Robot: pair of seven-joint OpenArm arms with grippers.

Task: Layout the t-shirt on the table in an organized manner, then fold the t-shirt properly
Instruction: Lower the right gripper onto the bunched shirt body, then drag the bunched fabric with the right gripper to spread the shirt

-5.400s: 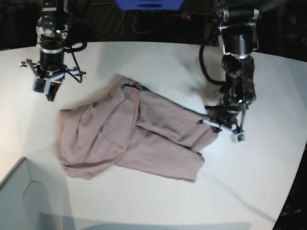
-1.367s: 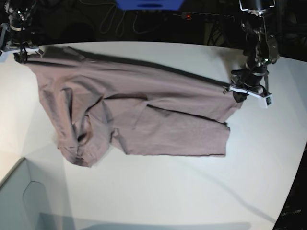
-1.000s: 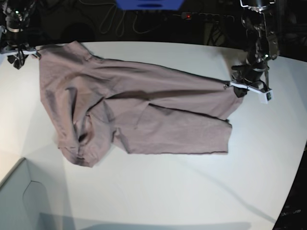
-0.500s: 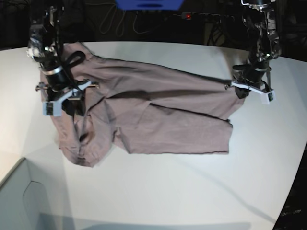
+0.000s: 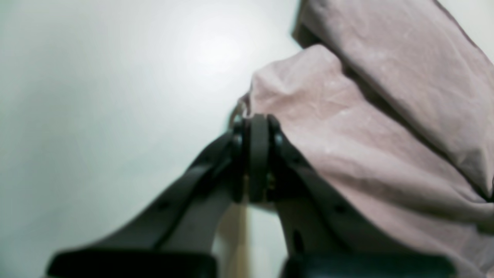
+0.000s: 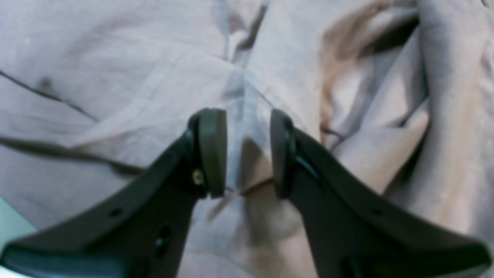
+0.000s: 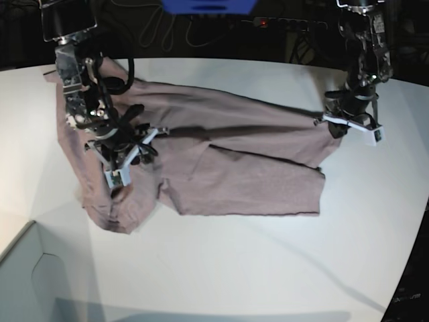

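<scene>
Pink t-shirt (image 7: 221, 161) sprawls creased across the white table (image 7: 268, 268); left gripper (image 5: 256, 131) pinches its corner, right gripper (image 6: 242, 152) hovers parted, apparently above bunched folds; grab one layer

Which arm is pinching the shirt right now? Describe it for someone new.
Start at the white table with the pink t-shirt spread across it. Follow the shirt to its corner on the base view's right: the left gripper has its jaws shut on that corner, whereas the right gripper hangs open over the bunched end.
</scene>
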